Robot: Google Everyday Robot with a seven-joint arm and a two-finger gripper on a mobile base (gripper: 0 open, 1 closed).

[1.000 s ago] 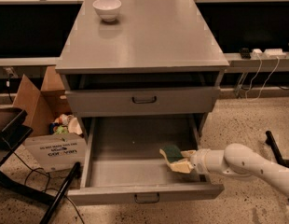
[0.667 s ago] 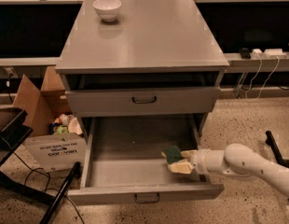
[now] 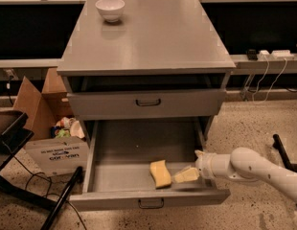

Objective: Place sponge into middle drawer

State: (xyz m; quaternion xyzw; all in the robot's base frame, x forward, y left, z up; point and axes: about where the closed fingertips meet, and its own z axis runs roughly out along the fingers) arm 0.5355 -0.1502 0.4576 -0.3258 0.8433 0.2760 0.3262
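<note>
**Grey drawer out wide, yellow sponge down on its floor**

Grey metal all round: the middle drawer [image 3: 115, 174] is seen pulled well out of the cabinet [image 3: 153, 42]. Its front rim and dark loop handle are nearest the camera, and its side walls are low. Most of the floor lies bare, with open room to the left of the sponge [image 3: 160, 173] and behind it toward the shadowed back. The front of the upper drawer [image 3: 187, 104] hangs over the rear part, so clear room from above is offered only over the front half. Outside the left wall a cardboard box [image 3: 48, 147] is crowded close, and a black stand leg [image 3: 62, 200] is angled near the left front corner.

The sponge is laid flat, yellow face up, in the front right part of the drawer. It is near the front wall and apart from the right one.

The gripper [image 3: 186, 175] is held low inside the drawer, just beside the sponge's right edge, between it and the right wall. It is open, and the sponge is not held. Nothing is seen lifted.

The white arm [image 3: 254, 166] is brought in from the right across the drawer's right wall. It lies nearly level, with a rounded joint just outside the drawer.

Up on the cabinet top, a white bowl [image 3: 110, 8] is parked at the back left.
</note>
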